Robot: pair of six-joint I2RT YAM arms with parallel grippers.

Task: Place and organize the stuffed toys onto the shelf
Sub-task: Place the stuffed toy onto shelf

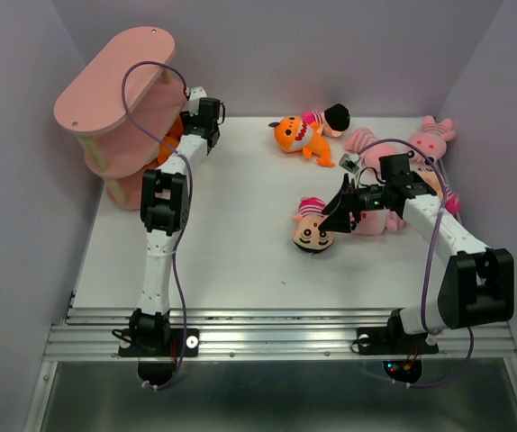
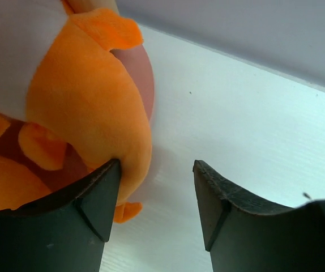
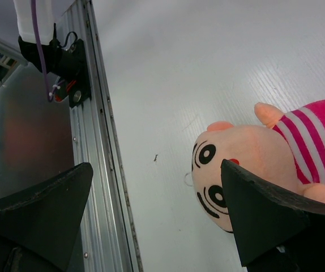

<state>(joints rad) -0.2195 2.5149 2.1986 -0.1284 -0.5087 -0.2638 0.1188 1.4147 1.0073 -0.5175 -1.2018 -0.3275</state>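
Observation:
The pink shelf point(image 1: 114, 90) stands at the back left. An orange stuffed toy point(image 1: 172, 135) lies on a lower tier; up close this orange toy point(image 2: 89, 107) rests against my left finger point(image 2: 94, 198). My left gripper point(image 2: 157, 170) is open, with part of the orange toy and white table between its jaws. My right gripper point(image 1: 332, 211) hangs wide open over a peach-faced doll point(image 1: 312, 232). In the right wrist view the doll point(image 3: 236, 170) lies face up, partly behind the right finger point(image 3: 264, 221). An orange shark point(image 1: 296, 135), a black-haired doll point(image 1: 331, 117) and pink striped animals point(image 1: 421, 139) lie at the back right.
A metal rail point(image 1: 276, 328) runs along the table's near edge, also seen as the rail point(image 3: 94, 141) beside my right gripper. Grey walls close in the left, back and right sides. The left arm's purple cable point(image 1: 141, 76) loops over the shelf's top board.

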